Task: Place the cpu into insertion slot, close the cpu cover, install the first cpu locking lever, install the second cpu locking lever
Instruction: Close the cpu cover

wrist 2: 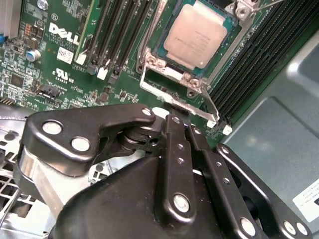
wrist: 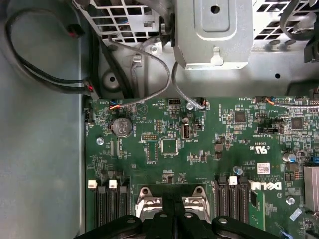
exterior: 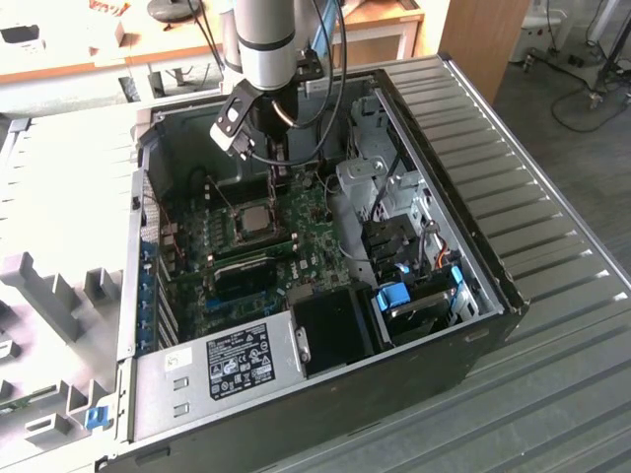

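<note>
Cpu (wrist 2: 198,35) sits flat in insertion slot (wrist 2: 169,71), silver top up, green edge showing. In the exterior view it's mid-motherboard (exterior: 258,219), towards the far side of the open pc case (exterior: 444,128). Cpu cover (wrist 2: 149,59) is still open, standing up, w/ metal tabs at its corners. It shows as a thin silvery piece along the socket edge nearest the gripper, seen nearly edge-on.

Gripper (wrist 2: 183,127) hangs just beside that socket edge, on its far side in the exterior view (exterior: 277,163). Jaws are closed, tips together, right by the raised cover; contact unclear.

Black memory slots (wrist 2: 119,30) flank the socket on both sides. Green motherboard (wrist: 199,144) carries a coin battery (wrist: 122,127). Psu box (exterior: 232,360) fills the case's near corner on the exterior view's left. Case lies on a ribbed grey table (exterior: 552,394).
</note>
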Action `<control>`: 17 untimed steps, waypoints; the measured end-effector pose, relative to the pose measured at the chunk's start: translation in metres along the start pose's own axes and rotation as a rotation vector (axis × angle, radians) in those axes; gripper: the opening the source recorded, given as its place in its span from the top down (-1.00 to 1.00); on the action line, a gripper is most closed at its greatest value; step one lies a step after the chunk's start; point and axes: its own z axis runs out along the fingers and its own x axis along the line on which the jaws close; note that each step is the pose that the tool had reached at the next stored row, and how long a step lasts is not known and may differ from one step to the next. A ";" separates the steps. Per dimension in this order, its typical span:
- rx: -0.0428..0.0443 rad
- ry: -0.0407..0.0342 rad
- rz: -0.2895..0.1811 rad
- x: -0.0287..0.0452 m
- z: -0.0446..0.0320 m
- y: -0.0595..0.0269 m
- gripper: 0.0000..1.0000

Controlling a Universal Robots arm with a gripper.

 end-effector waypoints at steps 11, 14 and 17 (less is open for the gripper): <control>-0.0001 0.0001 0.000 0.0023 0.0000 -0.0009 0.79; -0.0001 0.0001 0.000 0.0023 0.0000 -0.0029 0.79; -0.0004 0.0001 0.000 0.0021 0.0003 -0.0074 0.79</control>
